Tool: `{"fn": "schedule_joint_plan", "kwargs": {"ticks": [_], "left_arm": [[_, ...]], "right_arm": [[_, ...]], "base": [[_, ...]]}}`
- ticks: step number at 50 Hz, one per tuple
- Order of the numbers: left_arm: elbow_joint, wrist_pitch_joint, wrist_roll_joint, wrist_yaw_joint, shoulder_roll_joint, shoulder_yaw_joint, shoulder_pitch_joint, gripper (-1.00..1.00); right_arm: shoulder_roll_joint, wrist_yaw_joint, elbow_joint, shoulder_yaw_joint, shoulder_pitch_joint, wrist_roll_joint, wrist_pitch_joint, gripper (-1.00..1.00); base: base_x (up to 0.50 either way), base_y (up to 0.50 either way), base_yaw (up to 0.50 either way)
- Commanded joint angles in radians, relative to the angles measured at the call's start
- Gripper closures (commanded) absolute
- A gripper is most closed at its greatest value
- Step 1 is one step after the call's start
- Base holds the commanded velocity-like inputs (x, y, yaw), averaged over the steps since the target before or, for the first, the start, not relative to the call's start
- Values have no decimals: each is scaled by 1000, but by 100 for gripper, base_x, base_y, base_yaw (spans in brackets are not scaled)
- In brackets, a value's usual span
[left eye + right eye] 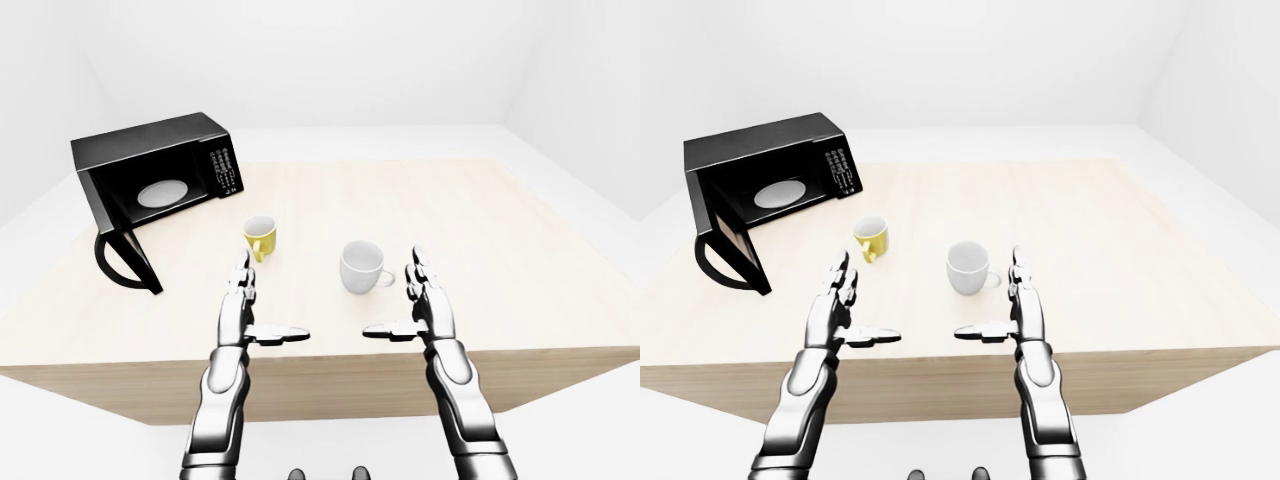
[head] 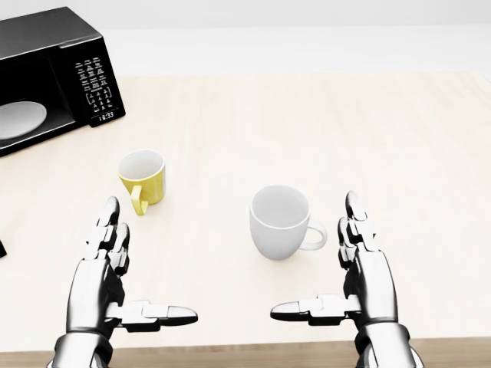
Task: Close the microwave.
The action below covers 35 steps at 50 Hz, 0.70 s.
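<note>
A yellow mug [image 2: 143, 177] and a white mug [image 2: 279, 222] stand apart, upright, on the light wooden tabletop [image 2: 322, 123].

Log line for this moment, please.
microwave: door open | left hand: open, empty | right hand: open, empty | yellow mug, white mug between | door untouched

A pale wooden table [image 1: 520, 250] stands in a bright room with plain white walls.
</note>
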Motion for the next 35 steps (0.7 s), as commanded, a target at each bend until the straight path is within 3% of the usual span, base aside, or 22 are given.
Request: {"fn": "schedule_joint_plan", "kwargs": {"ticks": [1, 17, 19, 22, 23, 28, 35], "left_arm": [[4, -3, -8, -27, 12, 22, 0, -100], [-2, -1, -5, -27, 10, 19, 4, -100], [-34, 14, -2, -28, 8, 13, 16, -100], [-163, 72, -16, -39, 7, 12, 60, -100], [-292, 88, -24, -43, 9, 14, 105, -100], [-671, 88, -76, -59, -2, 74, 234, -100], [-931, 88, -150, -121, -53, 202, 304, -100]], "right_arm": [[-11, 15, 2, -26, -1, 11, 9, -100], [-11, 4, 5, -20, -2, -4, 10, -100], [-9, -1, -10, -10, 5, -19, 24, -100], [-3, -15, -172, 21, 59, -70, 83, -100], [2, -22, -291, 38, 97, -92, 83, -100], [5, -44, -673, 97, 216, -187, 83, -100], [-5, -49, -893, 141, 273, -222, 83, -100]], "base": [[0, 0, 0], [0, 0, 0], [0, 0, 0], [0, 0, 0], [0, 0, 0], [0, 0, 0], [0, 0, 0]]}}
